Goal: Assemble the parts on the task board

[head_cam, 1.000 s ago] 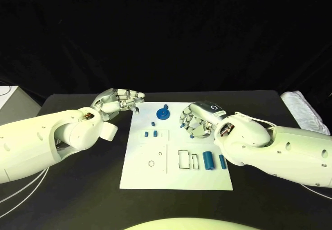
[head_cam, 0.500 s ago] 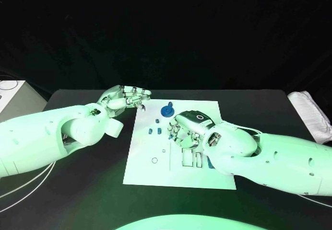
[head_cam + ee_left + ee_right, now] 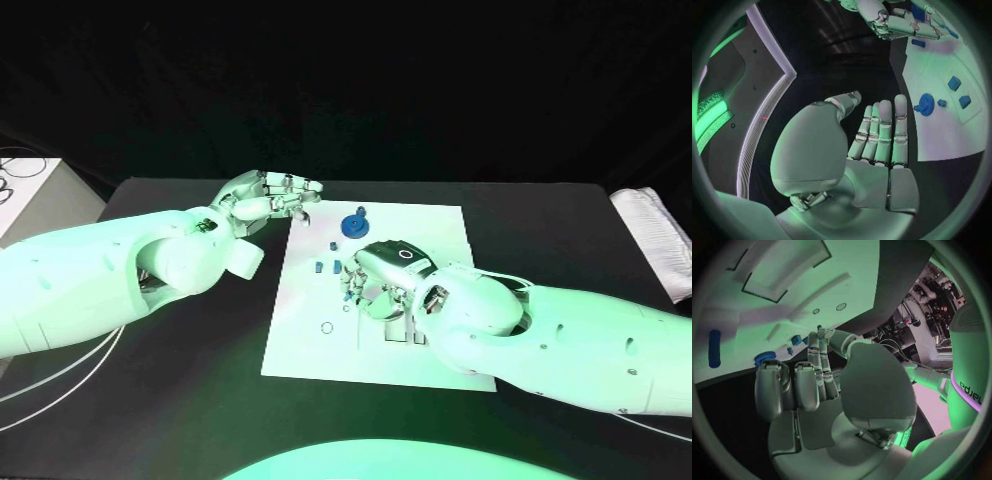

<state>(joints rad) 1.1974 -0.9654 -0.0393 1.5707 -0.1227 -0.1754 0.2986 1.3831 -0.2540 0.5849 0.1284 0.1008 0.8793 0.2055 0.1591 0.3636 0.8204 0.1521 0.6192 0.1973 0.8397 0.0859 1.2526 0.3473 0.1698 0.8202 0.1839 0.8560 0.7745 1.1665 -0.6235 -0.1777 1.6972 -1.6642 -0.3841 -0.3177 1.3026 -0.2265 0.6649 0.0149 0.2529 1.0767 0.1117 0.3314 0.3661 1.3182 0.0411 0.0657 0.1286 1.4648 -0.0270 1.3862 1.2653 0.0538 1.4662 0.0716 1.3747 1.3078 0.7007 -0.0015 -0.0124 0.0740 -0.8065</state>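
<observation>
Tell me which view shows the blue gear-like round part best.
The left wrist view: the round blue part lies unobstructed on the white task board, its hub visible. The head view shows it small near the board's far edge. The right wrist view shows it partly behind the right hand.

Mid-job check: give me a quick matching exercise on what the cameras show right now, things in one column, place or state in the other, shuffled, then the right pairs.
Things:
1. left hand
2. right hand
3. round blue part
4. task board

Place or state:
a. white plate lying flat in the middle of the black table
b. over the middle of the board, to the right of the loose small blue parts
c. beside the board's far left corner, holding nothing
d. on the far end of the board, between the two hands

Pairs: 1-c, 2-b, 3-d, 4-a
</observation>
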